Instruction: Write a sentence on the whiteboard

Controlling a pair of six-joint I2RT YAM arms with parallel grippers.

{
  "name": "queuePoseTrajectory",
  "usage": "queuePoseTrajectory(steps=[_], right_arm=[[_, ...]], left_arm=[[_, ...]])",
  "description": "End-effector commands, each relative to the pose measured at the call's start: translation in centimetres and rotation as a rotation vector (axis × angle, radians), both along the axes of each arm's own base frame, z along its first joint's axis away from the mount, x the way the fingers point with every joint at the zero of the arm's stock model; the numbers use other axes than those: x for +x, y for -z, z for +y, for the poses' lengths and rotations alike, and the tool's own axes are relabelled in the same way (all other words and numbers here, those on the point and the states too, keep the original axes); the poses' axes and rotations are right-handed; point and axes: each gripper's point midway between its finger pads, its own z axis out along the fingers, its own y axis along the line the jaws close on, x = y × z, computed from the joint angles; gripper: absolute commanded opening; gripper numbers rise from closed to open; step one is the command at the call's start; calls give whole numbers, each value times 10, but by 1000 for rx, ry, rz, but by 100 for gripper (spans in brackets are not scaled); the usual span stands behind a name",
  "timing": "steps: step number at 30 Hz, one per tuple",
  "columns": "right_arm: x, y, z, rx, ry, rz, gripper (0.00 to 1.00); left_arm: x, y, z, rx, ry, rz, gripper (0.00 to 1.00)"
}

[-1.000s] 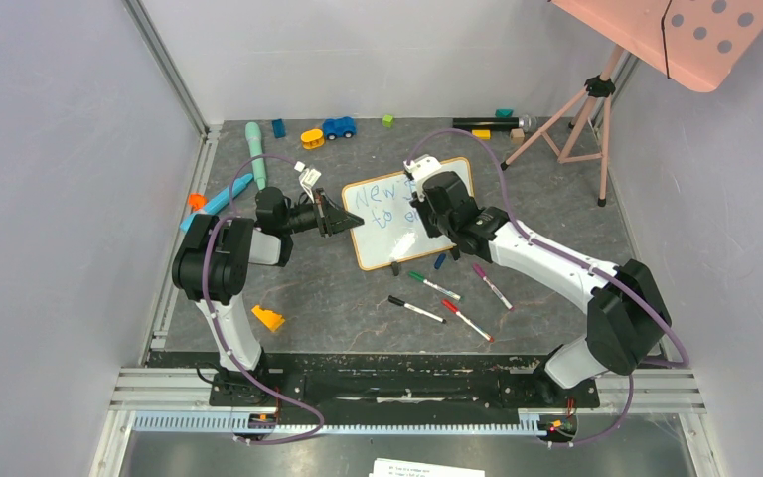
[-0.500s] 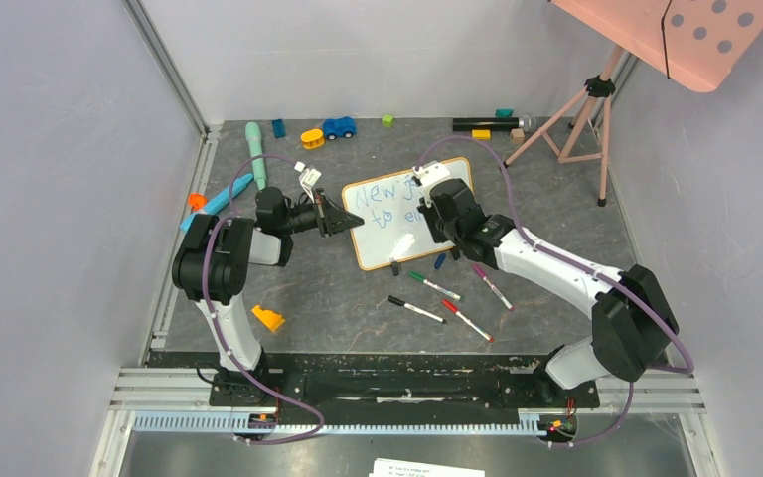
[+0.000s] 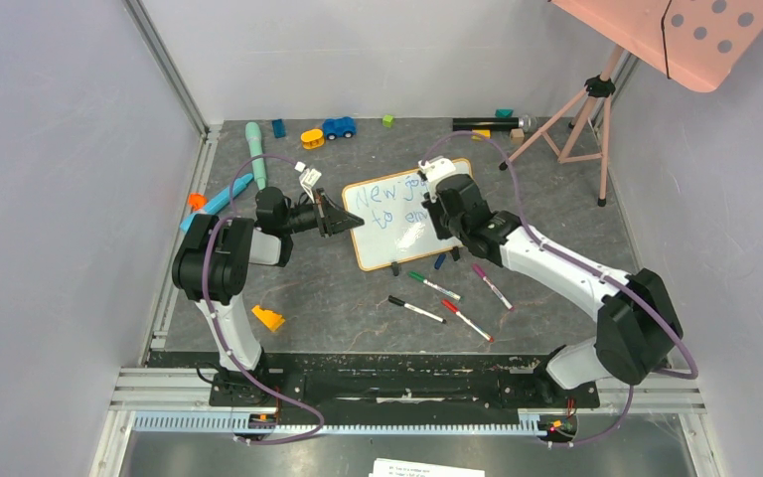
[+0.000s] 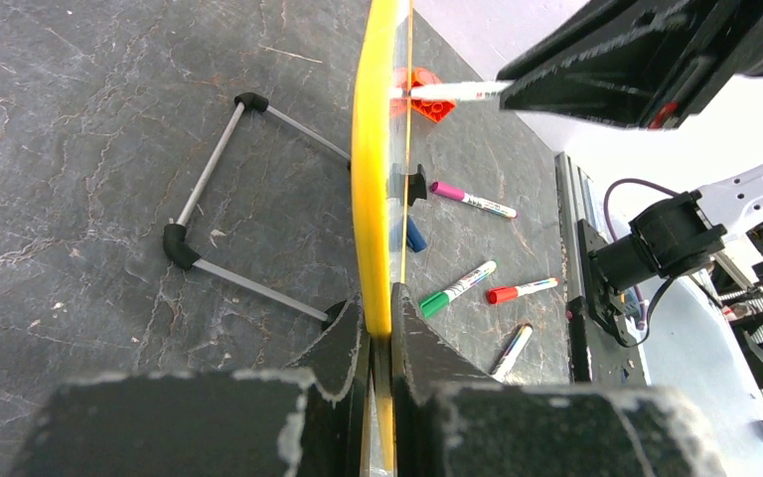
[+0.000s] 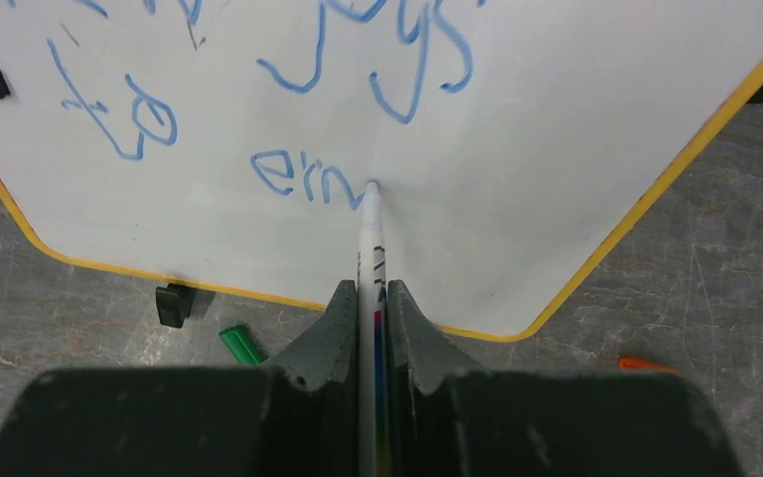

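The whiteboard [image 3: 404,241] sits near the middle of the gray surface [image 3: 338,298], tipped up a bit, with a black foot on its 6 o'clock edge. The left fingers [image 4: 344,363] are squeezed tight on its yellow rim at the 9 o'clock side, and the rim runs right between them. The right fingers [image 5: 328,333] reach over the board from 3 o'clock and are clamped on a white marker [image 5: 371,243]. The marker's tip touches the board. The sentence [image 5: 303,179] is in blue, in two lines. The top line starts with "New" and the bottom line reads "to em", with the tip just after the last letter. At 6 o'clock from the board lie a green marker [image 3: 434,286], a black marker [image 3: 415,309], a red marker [image 3: 467,320] and a purple marker [image 3: 492,286], none touching. A blue toy car [image 3: 339,127] sits far off at 12 o'clock.
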Motion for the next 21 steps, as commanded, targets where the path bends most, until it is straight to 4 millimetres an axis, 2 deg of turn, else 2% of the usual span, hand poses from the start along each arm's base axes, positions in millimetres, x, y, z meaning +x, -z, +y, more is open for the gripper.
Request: queuePoseTrajectory(steps=[1,8,21], right_arm=[[18,-72,5,148,18,-147,0],[18,-60,-1,124,25,-125,0],[22,-52,9,134,1,-108,0]], left_arm=[[2,12,1,32,16,-87,2],[3,10,1,33,13,-92,2],[1,11,2,34,10,-94,2]])
